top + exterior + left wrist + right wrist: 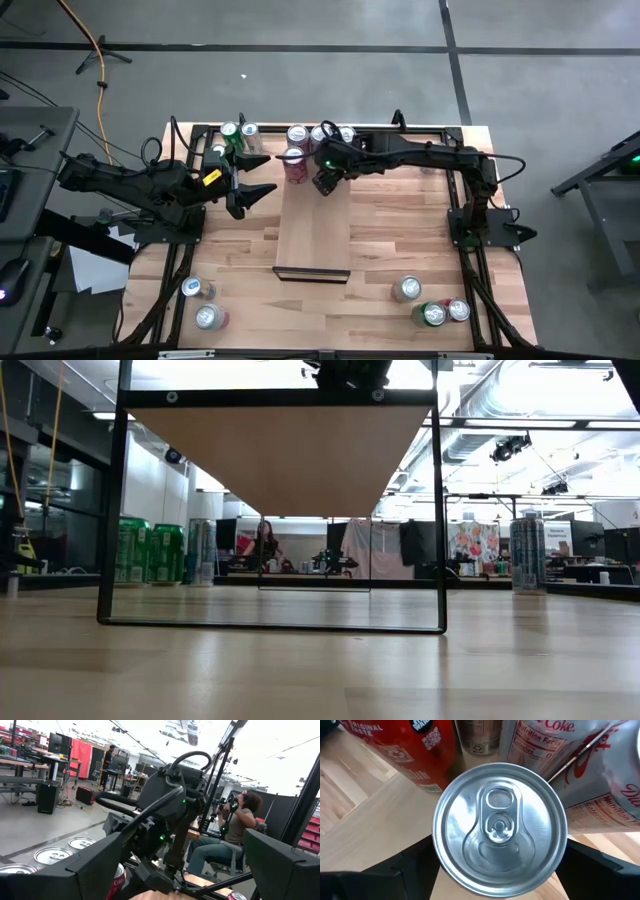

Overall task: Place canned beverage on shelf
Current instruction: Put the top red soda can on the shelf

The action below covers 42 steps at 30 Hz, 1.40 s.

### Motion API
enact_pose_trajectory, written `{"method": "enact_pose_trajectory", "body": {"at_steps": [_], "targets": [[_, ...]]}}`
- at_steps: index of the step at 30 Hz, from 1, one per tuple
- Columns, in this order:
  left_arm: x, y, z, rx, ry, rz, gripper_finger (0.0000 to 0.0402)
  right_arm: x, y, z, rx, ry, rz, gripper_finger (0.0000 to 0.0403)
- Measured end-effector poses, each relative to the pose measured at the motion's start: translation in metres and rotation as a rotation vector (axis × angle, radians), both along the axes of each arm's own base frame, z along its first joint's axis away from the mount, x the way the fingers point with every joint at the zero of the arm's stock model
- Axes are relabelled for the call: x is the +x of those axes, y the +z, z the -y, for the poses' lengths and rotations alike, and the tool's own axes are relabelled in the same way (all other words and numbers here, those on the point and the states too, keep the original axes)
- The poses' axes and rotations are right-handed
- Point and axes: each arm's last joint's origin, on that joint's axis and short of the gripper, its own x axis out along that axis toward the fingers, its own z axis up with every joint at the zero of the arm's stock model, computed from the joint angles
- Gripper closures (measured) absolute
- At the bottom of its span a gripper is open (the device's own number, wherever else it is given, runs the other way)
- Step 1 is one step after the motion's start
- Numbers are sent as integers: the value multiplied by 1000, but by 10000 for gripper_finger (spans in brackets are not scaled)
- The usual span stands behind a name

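My right claw (322, 184) hangs open over a can (500, 827) at the shelf's (314, 235) top end. Bumping it could knock over the red can (295, 168).

A red aluminium can (415, 750) read "ORIGINAL TASTE". A silver aluminium can (545, 742) beside it showed "Nutrition Facts" and "Coke".
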Motion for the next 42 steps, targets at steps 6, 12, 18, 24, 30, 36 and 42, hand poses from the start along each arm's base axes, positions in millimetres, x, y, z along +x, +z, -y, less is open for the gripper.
{"method": "enact_pose_trajectory", "body": {"at_steps": [6,12,18,24,30,36,42], "targets": [[0,0,0,0,0,-1,54,-4,3,-1,-37,122,-41,68],[0,-1,0,3,0,-15,54,-17,11,0,-47,110,-89,68],[0,-2,0,3,9,-23,54,-39,26,-4,-84,150,-147,68],[0,-2,0,27,15,-29,54,-54,41,-21,-161,169,-137,68],[0,-2,0,27,15,-29,54,-67,46,-51,-401,168,-228,68],[0,-2,0,27,15,-29,54,-84,43,-82,-568,92,-205,68],[0,-2,0,1,10,-16,54,-127,7,-83,-438,80,-241,68]]}}
